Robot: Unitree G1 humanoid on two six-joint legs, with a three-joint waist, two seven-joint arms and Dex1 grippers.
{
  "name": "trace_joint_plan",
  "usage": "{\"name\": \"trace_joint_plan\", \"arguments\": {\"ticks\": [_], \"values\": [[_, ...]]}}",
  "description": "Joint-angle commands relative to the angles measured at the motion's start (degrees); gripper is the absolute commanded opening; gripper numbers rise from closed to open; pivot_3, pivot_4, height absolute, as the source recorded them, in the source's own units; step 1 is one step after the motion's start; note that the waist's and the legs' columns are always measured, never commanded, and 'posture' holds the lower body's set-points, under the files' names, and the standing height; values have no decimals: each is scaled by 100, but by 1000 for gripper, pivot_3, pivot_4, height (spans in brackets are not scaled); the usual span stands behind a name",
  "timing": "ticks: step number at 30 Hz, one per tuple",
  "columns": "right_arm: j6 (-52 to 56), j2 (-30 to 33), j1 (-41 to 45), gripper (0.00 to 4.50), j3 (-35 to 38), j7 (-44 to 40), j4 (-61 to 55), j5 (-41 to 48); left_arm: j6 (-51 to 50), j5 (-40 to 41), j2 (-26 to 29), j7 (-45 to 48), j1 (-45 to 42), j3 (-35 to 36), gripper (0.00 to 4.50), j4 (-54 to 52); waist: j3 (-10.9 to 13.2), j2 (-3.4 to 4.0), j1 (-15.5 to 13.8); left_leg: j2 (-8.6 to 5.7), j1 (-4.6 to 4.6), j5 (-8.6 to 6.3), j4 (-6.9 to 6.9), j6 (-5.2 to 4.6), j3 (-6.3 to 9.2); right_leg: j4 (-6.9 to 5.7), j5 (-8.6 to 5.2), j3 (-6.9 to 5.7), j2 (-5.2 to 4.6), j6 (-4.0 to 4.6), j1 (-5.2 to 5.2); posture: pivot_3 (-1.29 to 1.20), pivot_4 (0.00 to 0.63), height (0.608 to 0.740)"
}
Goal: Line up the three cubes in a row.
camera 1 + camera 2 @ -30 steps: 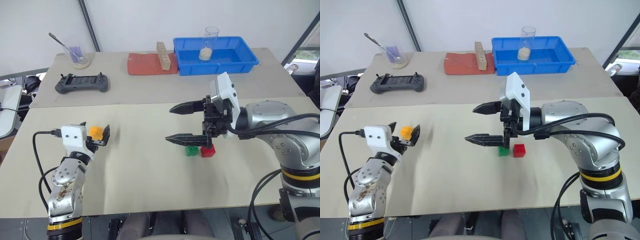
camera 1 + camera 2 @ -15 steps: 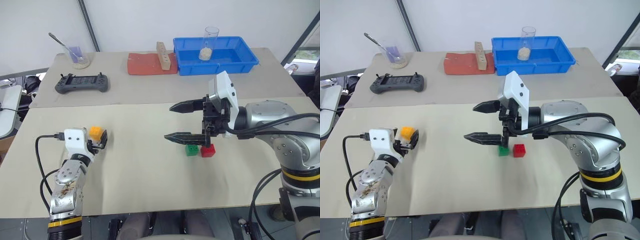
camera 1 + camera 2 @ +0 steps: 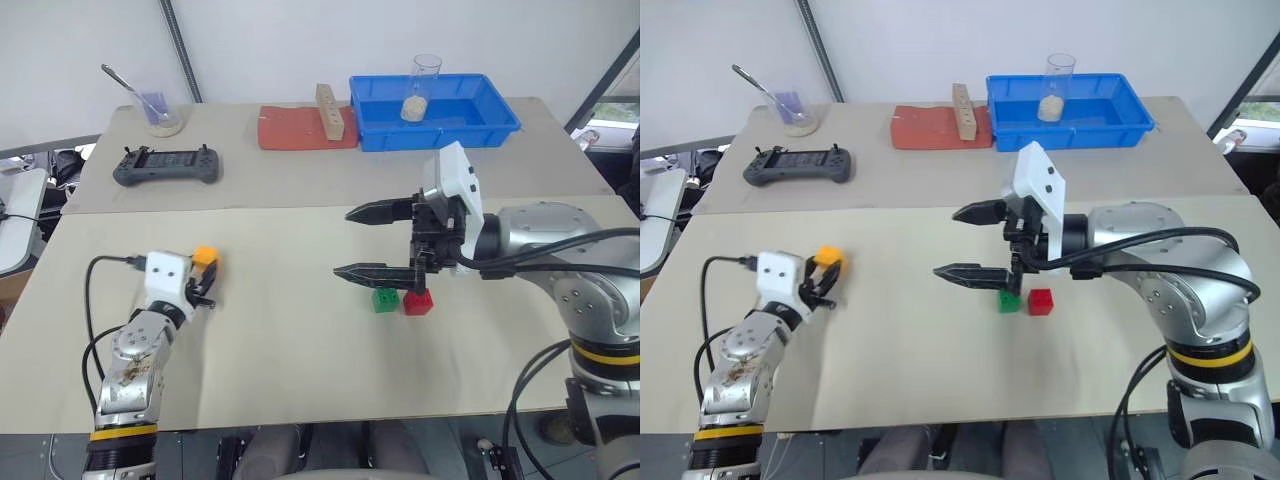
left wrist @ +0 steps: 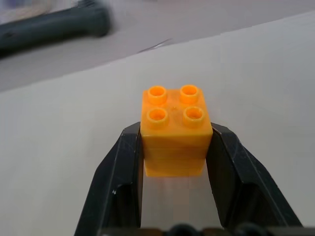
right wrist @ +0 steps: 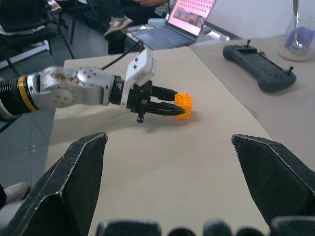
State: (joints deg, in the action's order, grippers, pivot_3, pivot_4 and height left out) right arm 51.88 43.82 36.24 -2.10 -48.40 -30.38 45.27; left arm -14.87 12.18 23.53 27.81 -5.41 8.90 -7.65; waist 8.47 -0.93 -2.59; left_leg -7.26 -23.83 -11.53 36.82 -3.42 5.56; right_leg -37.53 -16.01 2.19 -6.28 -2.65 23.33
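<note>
Cubes green [image 3: 385, 299] and red [image 3: 418, 302] are paired under the wide-open right gripper [image 3: 366, 242]; the orange cube [image 4: 175, 130], clamped by the left gripper [image 4: 174, 147] jaws, is still to be joined.

left gripper [image 3: 824, 280] clamps yellow-orange cube [image 3: 828, 258] | right gripper [image 3: 970, 242] jaws wide above green cube [image 3: 1009, 301], red cube [image 3: 1041, 301]

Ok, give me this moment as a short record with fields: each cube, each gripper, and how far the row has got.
yellow-orange cube: just off the table, far left, clamped between the left gripper's fingers
green cube: on the table, close beside the red cube
red cube: right of the green one
left gripper: shut on the yellow-orange cube
right gripper: open, above the green and red pair
row: two of three together
</note>
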Motion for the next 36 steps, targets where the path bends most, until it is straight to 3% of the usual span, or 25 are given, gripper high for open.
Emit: {"name": "trace_joint_plan", "arguments": {"ticks": [1, 7, 12, 23, 32, 36], "values": [[-150, 413, -287, 4500, 392, -168, -203, -77, -118, 725, 296, 1417, -612, -547, 1301, -376, 0, 0, -5, -2, 0, 0, 0, 0, 0, -1, 1, 1, -3, -1, -6, 0, 150, 740], [-315, 823, -968, 4500, 633, -254, -372, -173, 582, 566, 491, 3579, -1661, -1859, 1301, 835, -1, 1, 117, 3, 0, 20, -1, -36, -5, -4, 1, 1, 5, 0, -13, 0, 150, 740], [-263, 899, -1330, 4500, 813, -78, -576, -178, 1674, 127, 259, 4418, -2157, -2464, 1301, 2234, 0, 0, 206, 8, 0, 22, -16, -41, -7, -5, 1, 2, 5, 1, -6, 0, 150, 740], [-127, 941, -1777, 4500, 1148, 305, -896, 1, 2553, -203, -326, 4479, -2585, -2507, 1301, 3385, 2, -3, 158, 2, -1, 19, -2, -49, -7, -2, 1, -1, -4, 0, -15, 0, 150, 740], [-208, 971, -1920, 4500, 1187, 350, -928, -10, 2651, -242, -501, 4586, -2761, -2521, 1301, 3687, 2, -3, 159, 1, -1, 19, 1, -50, -7, -7, 1, -1, -1, 0, -15, 0, 150, 740], [-259, 957, -1923, 4500, 1141, 341, -882, -44, 2521, -188, -514, 4678, -2802, -2494, 3198, 3717, 2, -4, 174, 2, -1, 19, 1, -50, -7, -8, 1, -1, 1, 0, -14, 0, 150, 740]]}}
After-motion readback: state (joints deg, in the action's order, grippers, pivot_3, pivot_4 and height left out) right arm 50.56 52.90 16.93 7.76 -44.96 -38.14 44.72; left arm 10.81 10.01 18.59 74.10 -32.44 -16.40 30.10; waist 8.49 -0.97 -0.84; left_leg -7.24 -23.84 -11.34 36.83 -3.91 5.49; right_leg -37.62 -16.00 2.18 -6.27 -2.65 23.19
